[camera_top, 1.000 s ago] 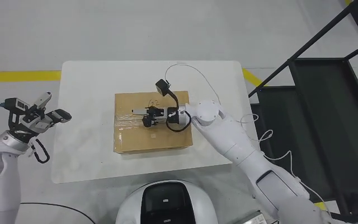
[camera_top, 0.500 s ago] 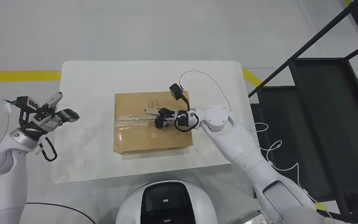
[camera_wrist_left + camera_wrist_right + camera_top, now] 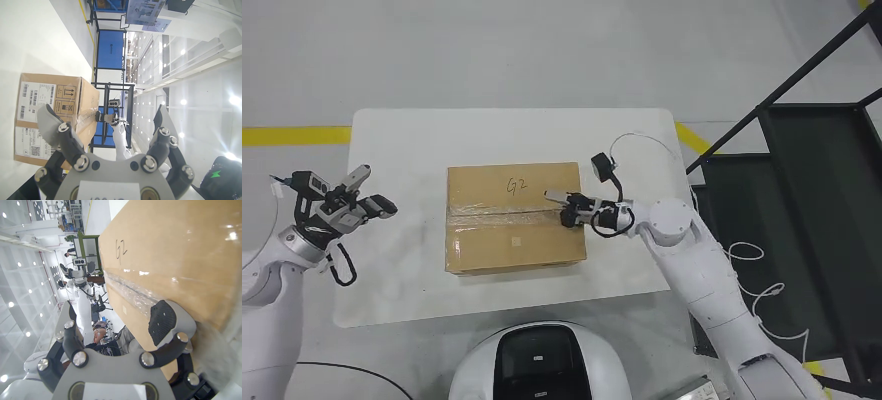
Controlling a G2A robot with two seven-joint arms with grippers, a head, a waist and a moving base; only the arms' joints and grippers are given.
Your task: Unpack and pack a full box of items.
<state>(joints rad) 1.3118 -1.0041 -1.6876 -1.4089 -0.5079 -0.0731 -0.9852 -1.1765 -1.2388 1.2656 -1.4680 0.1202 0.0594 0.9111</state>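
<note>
Found box (image 3: 515,240) shut and taped, set at middle of table (image 3: 402,150). Noted clear tape (image 3: 497,211) along top seam. Noted right gripper (image 3: 557,197) at box's right end, over seam, jaws spread, nothing held; one pad (image 3: 162,321) against or just above tape, contact not confirmed. Noted left gripper (image 3: 372,190) off table's left edge, well apart from box, jaws spread, empty. Judged box stiff-walled, probably heavy if full; tape glossy, likely slick. Recommended hold on bare cardboard at opposite end walls, not on tape.
</note>
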